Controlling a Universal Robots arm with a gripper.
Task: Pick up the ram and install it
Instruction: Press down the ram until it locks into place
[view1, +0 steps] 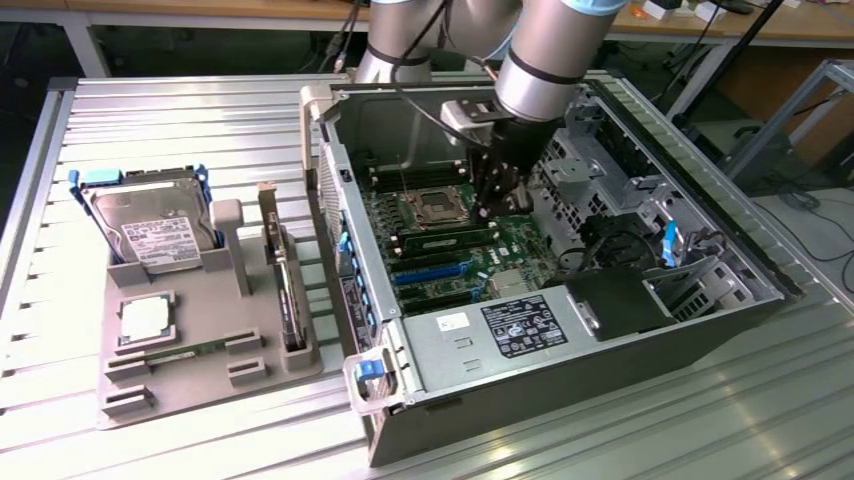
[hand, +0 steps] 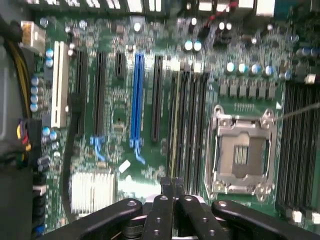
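Note:
The ram (view1: 447, 239) is a narrow green stick lying along one of the black memory slots of the motherboard, beside the empty CPU socket (view1: 434, 205). In the wrist view the ram (hand: 175, 125) shows edge-on as a thin yellow-green line in the slot next to the socket (hand: 242, 155). My gripper (view1: 501, 205) reaches down into the open computer case, right over one end of the stick. Its fingers (hand: 167, 187) are shut together, and whether they touch the stick I cannot tell. A second thin green stick (view1: 180, 348) lies in the grey tray.
The grey tray (view1: 200, 290) on the exterior view's left carries a hard drive (view1: 154, 230), a square silver CPU chip (view1: 144, 318) and an upright expansion card (view1: 283, 280). Case walls (view1: 747, 260), drive cages and cables hem in the motherboard. A blue slot (hand: 136, 95) and a heatsink (hand: 92, 187) lie nearby.

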